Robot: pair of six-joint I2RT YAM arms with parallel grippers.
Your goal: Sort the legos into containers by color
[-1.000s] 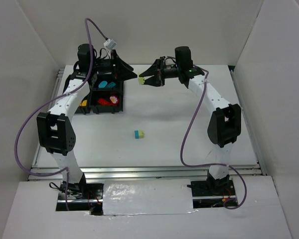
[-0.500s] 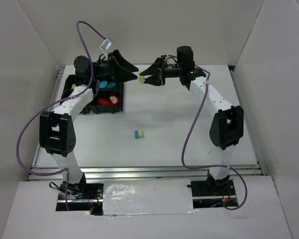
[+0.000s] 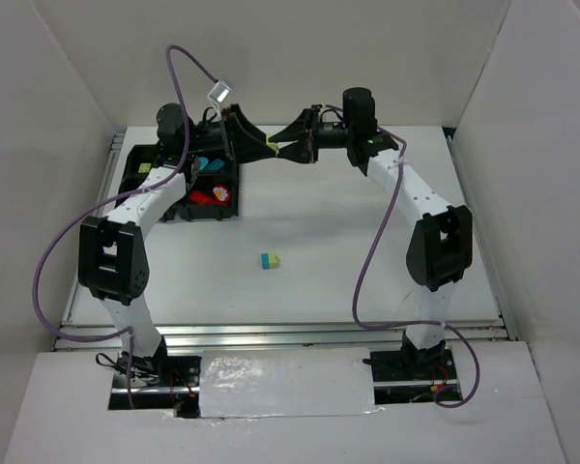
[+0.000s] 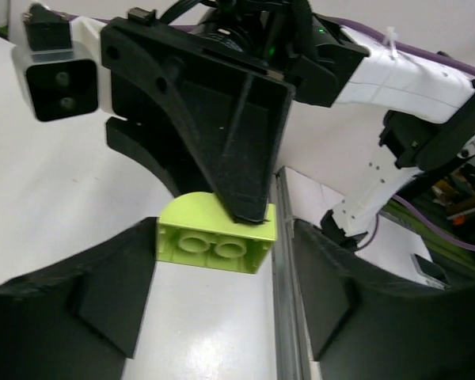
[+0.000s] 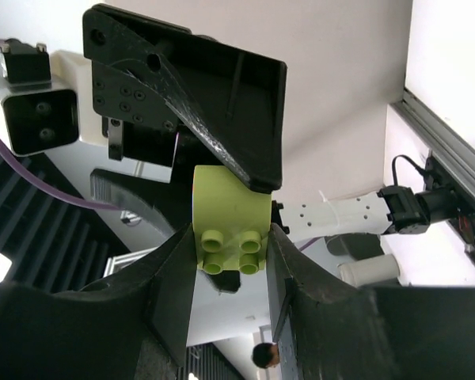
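The tray (image 3: 227,215) sits at the far-left corner of the table (image 3: 367,280), with bricks (image 3: 209,196) lying in its compartments. Right of the tray, above the far part of the table, a rounded brick (image 3: 274,150) hangs pinched in the right gripper (image 3: 282,151). The left gripper (image 3: 267,147) straddles it from the left. A two-part brick (image 3: 270,260) lies near the table's middle.

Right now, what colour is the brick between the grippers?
Lime green; the brick shows best in the right wrist view.
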